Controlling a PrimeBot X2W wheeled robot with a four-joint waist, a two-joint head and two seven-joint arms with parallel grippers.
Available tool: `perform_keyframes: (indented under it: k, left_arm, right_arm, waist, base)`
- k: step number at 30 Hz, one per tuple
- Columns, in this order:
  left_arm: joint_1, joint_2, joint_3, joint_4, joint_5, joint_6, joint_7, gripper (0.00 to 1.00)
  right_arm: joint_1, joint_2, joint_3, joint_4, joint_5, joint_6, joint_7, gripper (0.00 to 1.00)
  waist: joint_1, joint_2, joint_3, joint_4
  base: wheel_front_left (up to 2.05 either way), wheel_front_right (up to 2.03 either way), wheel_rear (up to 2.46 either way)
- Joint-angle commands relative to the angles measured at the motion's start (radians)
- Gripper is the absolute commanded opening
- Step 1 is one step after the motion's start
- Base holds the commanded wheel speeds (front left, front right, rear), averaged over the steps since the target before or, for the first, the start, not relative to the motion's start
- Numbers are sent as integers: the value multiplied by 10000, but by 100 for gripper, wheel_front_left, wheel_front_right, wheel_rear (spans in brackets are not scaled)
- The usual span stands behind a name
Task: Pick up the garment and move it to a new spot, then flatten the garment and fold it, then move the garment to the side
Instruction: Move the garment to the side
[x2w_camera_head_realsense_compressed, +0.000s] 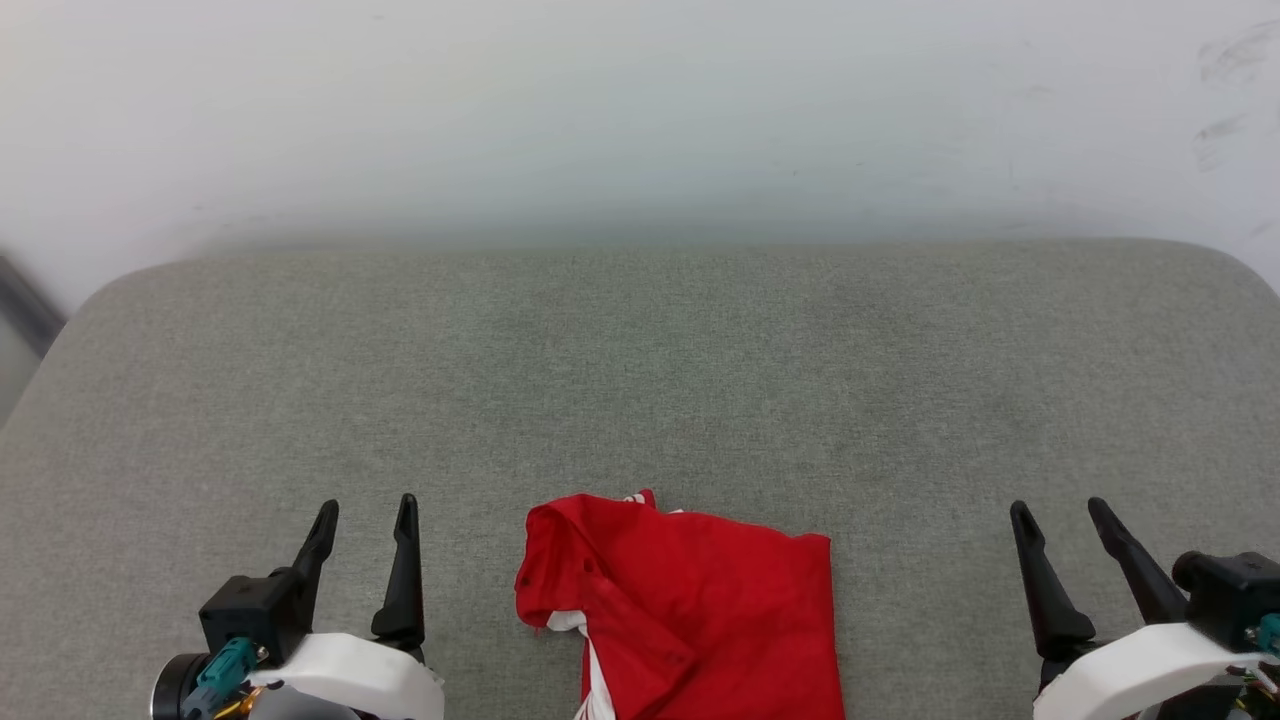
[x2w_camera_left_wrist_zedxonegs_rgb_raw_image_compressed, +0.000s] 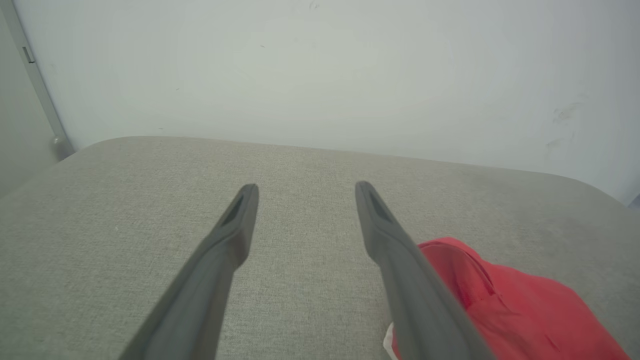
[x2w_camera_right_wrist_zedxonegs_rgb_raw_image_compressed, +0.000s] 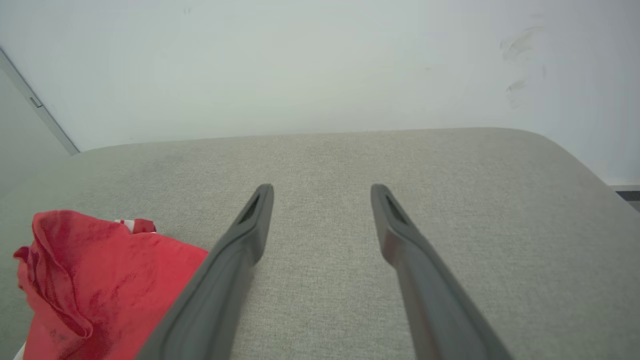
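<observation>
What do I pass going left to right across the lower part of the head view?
Left gripper, open → red garment, bunched and lying flat → right gripper, open. All three are over the grey padded surface; neither gripper touches the garment.

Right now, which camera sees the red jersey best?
The head view: it looks down on the red jersey, showing its folded shape and white trim, though the bottom is cropped. The left wrist view catches one corner behind a dark finger; the right wrist view shows a crumpled end at its lower left.
</observation>
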Motion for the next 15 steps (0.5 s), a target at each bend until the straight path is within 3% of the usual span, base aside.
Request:
perform_keyframes:
  k: [1,4,10,15]
  left_arm:
    - [-90,-6,64,-10,-20,-31,-49,100]
    - [-116,-42,148,-52,-1,-31,-55,100]
    - [-335,-187,283,-235,176,-96,-67,100]
    - [-663,-427,294,-261,389,-277,-71,100]
  right_arm:
    - [76,40,-87,7,247,-8,148,100]
    - [-159,-53,-581,345,1365,-8,1094,100]
    - [-734,-668,-1638,1893,3027,-5,4168,100]
    - [-1321,-290,-1722,3209,5199,-6,6418,100]
  waist:
    - [0,0,17,-23]
    - [0,0,63,-47]
    - [0,0,388,203]
    - [0,0,786,661]
  base:
    - [0,0,0]
    - [0,0,0]
    - [0,0,0]
    - [0,0,0]
